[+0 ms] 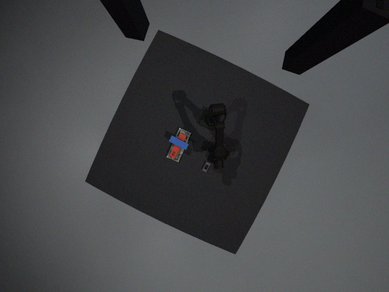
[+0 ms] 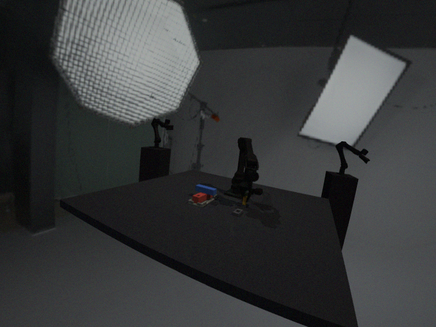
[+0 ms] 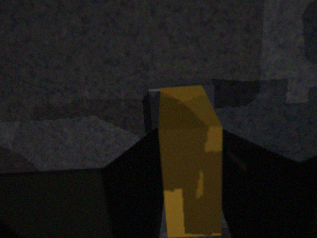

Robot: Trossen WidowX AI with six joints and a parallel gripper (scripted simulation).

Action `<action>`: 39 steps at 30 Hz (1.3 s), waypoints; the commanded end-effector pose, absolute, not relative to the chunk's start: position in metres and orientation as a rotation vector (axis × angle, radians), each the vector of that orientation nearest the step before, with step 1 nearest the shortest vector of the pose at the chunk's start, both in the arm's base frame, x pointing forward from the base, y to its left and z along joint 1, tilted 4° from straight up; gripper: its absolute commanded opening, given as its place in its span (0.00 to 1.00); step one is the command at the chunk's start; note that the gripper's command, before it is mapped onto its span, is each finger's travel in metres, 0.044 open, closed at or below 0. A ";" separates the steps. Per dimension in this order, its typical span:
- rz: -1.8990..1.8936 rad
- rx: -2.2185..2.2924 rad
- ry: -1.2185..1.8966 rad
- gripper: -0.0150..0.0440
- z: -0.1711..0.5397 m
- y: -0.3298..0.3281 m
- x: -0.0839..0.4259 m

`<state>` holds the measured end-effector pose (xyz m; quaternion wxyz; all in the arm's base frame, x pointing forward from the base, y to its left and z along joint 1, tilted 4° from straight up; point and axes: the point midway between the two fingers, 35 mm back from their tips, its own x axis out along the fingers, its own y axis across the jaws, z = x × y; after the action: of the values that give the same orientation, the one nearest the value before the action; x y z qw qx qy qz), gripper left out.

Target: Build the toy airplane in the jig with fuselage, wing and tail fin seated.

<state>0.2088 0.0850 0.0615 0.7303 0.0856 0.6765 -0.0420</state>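
Observation:
The red fuselage point(image 1: 175, 150) point(image 2: 199, 197) lies lengthwise in the pale jig cradle point(image 1: 174, 159) point(image 2: 198, 204). The blue wing point(image 1: 178, 142) point(image 2: 206, 190) lies across the top of the fuselage. A dark socket opening shows near one fuselage end. My gripper point(image 2: 245, 198) point(image 3: 184, 137) is shut on the yellow tail fin point(image 2: 244, 200) point(image 3: 190, 107), which stands upright between the fingers, to the right of the jig. A grey holder point(image 3: 154, 103) shows behind the fin's far end in the wrist view. Whether the fin still touches it is unclear. The fin's tab is hidden.
A small grey block with a dark opening point(image 1: 204, 170) point(image 2: 237, 214) lies on the table point(image 1: 181, 194) point(image 2: 203, 247) between the jig and the gripper, nearer the gripper. Two dark pedestals point(image 1: 129, 15) point(image 1: 328, 32) stand beyond the table edges.

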 end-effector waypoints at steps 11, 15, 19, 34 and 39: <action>-0.096 0.204 1.446 0.25 0.100 0.084 0.216; -0.096 0.201 1.454 0.25 0.112 0.084 0.216; -0.096 0.198 1.462 0.25 0.124 0.084 0.215; -0.097 0.188 1.491 0.25 0.170 0.081 0.206; -0.097 0.184 1.501 0.25 0.185 0.079 0.201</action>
<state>0.2029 0.0794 0.1755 0.7267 0.0839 0.6801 -0.0482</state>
